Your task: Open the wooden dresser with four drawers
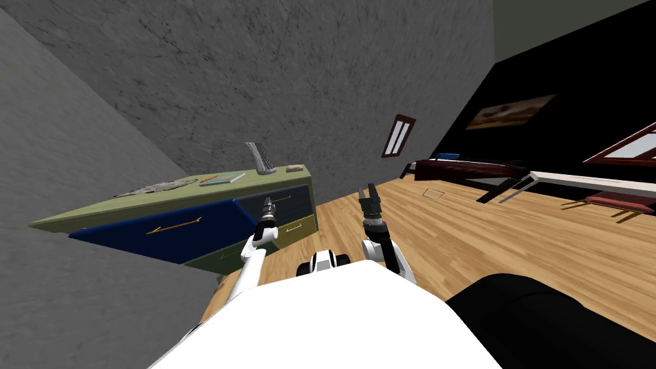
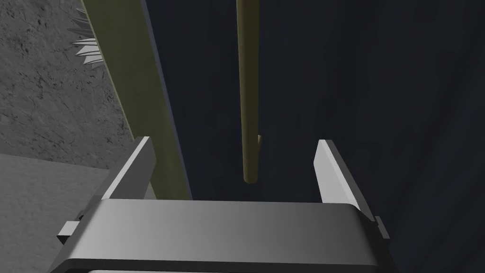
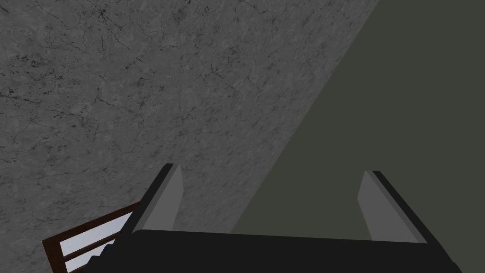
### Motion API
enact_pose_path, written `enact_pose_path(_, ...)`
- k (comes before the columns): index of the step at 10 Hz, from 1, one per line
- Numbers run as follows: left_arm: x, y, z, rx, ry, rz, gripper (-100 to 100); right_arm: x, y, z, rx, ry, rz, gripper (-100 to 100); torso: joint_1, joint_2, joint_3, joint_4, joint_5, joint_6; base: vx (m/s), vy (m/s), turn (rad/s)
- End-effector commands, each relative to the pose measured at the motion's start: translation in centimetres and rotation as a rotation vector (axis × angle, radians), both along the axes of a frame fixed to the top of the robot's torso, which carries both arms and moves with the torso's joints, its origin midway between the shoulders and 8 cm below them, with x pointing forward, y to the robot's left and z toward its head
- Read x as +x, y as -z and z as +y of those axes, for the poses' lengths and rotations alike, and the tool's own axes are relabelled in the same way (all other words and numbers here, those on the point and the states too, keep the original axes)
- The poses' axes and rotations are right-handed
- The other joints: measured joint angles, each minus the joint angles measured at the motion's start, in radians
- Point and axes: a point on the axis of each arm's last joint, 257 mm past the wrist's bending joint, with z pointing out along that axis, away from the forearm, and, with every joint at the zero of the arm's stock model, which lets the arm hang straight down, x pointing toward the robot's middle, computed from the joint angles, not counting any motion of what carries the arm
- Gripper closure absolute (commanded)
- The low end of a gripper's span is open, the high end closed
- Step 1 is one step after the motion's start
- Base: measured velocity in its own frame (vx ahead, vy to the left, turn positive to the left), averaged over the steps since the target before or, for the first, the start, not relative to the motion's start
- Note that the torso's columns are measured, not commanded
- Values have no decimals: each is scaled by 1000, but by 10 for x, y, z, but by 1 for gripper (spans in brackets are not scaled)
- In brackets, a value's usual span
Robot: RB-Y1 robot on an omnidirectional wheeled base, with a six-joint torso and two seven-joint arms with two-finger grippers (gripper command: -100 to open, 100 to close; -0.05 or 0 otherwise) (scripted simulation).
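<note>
Two grippers show. At ten o'clock, the olive dresser [image 1: 282, 180] stands against the grey wall. The left gripper [image 1: 269, 204] is at its dark upper-right drawer [image 1: 300, 202], fingers spread either side of the brass handle [image 2: 248, 95], touching neither. The right gripper [image 1: 368, 190] hovers at twelve o'clock, spread.

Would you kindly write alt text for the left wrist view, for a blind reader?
The open left gripper straddles the end of a brass-coloured handle on a dark blue drawer, without touching it. The dresser's olive frame and a grey wall lie beside the drawer.
</note>
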Motion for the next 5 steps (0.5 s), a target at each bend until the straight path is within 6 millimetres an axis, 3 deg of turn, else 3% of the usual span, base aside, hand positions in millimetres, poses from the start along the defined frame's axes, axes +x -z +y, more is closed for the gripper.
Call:
enact_pose_path(1, 16, -1, 11, -25, -30, 4, -100, 0, 0, 0, 0, 0, 0, 0, 0, 1, 0, 0, 0, 1, -100, 8, -106)
enact_pose_path(2, 19, -4, 23, -32, -59, 0, -100, 0, 0, 0, 0, 0, 0, 0, 0, -1, 0, 0, 0, 0, -108, 2, -145)
enact_pose_path(3, 27, -4, 20, -45, -54, 3, -100, 0, 0, 0, 0, 0, 0, 0, 0, 0, 0, 0, 0, 1, -104, -5, -137)
enact_pose_path(4, 23, -3, 21, -37, -53, 1, -100, 0, 0, 0, 0, 0, 0, 0, 0, 0, 0, 0, 0, 0, -41, -3, -22)
enact_pose_path(5, 16, 0, 11, -26, -30, 6, 100, 0, 0, 0, 0, 0, 0, 0, 0, -3, -2, -1, 0, 0, 85, -2, 197)
